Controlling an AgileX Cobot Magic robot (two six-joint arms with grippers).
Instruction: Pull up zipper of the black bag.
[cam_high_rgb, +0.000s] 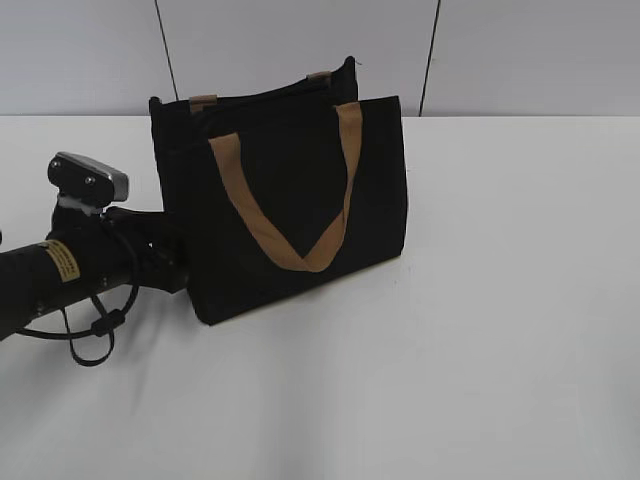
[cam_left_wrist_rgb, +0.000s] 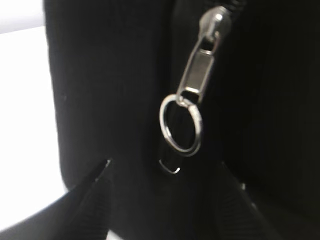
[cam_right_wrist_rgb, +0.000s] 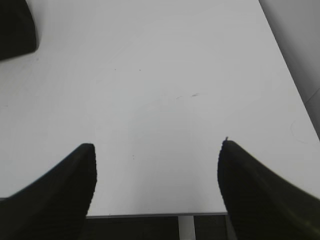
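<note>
At the left end of the black bag (cam_high_rgb: 290, 215) on the surface (cam_high_rgb: 480, 350) | zipper (cam_left_wrist_rgb: 200, 65) tab faced, not gripped | left end effector (cam_left_wrist_rgb: 160, 200) spread, empty | right end effector (cam_right_wrist_rgb: 157, 190) spread, empty, idle | pull undone

A robot test bench in a lab: a bare white table (cam_high_rgb: 480, 330) against plain grey wall panels (cam_high_rgb: 300, 45) (dark seams between them).

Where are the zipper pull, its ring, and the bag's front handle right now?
zipper pull (cam_left_wrist_rgb: 200, 70), left wrist view, on its flat metal tab.
ring (cam_left_wrist_rgb: 197, 117), left wrist view, on the right side of the wire loop.
front handle (cam_high_rgb: 300, 258), exterior view, on the bottom of the tan strap.
</note>
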